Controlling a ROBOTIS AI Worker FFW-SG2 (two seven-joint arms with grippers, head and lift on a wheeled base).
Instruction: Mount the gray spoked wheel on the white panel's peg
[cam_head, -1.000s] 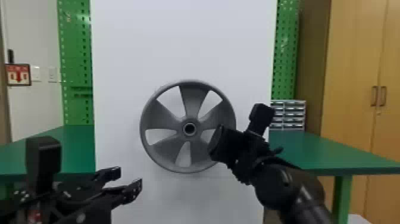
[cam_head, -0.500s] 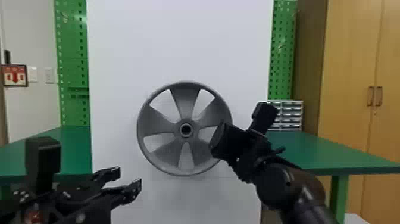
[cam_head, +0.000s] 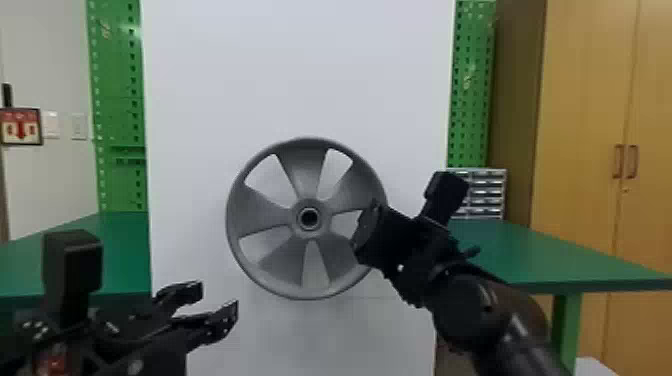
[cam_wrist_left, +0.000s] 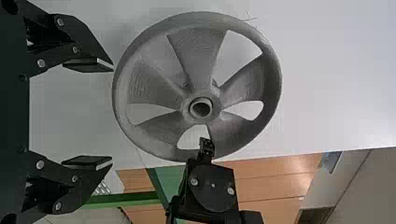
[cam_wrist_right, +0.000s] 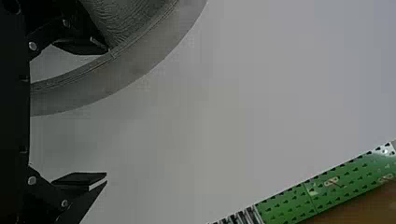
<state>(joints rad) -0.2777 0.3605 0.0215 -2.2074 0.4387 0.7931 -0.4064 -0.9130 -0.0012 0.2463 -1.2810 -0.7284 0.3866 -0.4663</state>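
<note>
In the head view, the gray spoked wheel (cam_head: 262, 212) faces out against the white panel (cam_head: 300, 75); the left pincer (cam_head: 215, 300) gapes, well apart

Left wrist view: if the hub (cam_wrist_left: 201, 108) sits shallow, it may slip

Right wrist view: the right pincer (cam_wrist_right: 107, 112), open across the rim (cam_wrist_right: 140, 67), could snag withdrawing

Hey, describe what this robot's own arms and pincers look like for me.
The glossy black right arm has a smooth, rounded casing. The black left pincer and black right pincer each have two angular, flat-padded fingers with round silvery bolts. A boxy black block is mounted behind each.
</note>
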